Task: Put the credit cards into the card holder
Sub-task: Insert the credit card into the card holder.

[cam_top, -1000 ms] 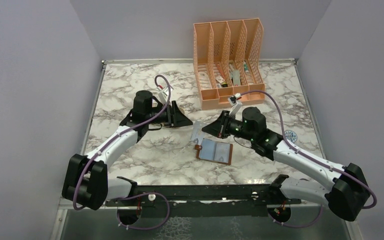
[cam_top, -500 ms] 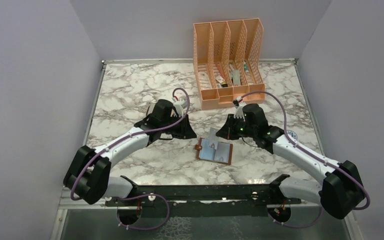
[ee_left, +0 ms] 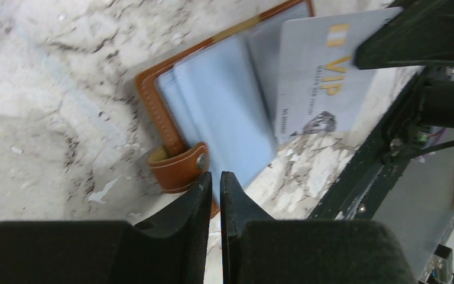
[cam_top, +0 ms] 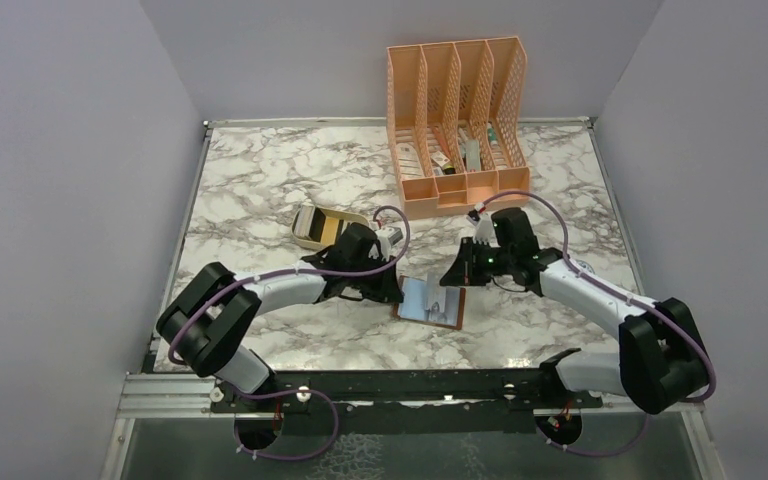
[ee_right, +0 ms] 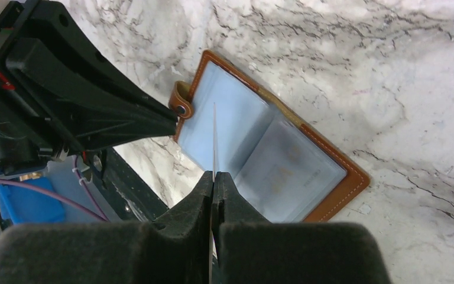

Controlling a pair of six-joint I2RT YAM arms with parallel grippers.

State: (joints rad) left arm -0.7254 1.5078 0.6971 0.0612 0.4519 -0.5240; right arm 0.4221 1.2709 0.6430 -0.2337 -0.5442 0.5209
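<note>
R hand (ee_right: 214,177) grips card (ee_left: 319,77) edge-down over open card holder (ee_right: 272,160).

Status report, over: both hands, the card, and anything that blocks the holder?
Right hand shut on pale VIP card, over the open card holder. Left hand nearly shut beside the snap tab. Nothing seen blocking the pockets.

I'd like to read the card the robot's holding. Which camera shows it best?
The left wrist view: the VIP card faces it, with the gold lettering legible. The right wrist view sees only its thin edge. From the top camera it is too small to make out.
</note>
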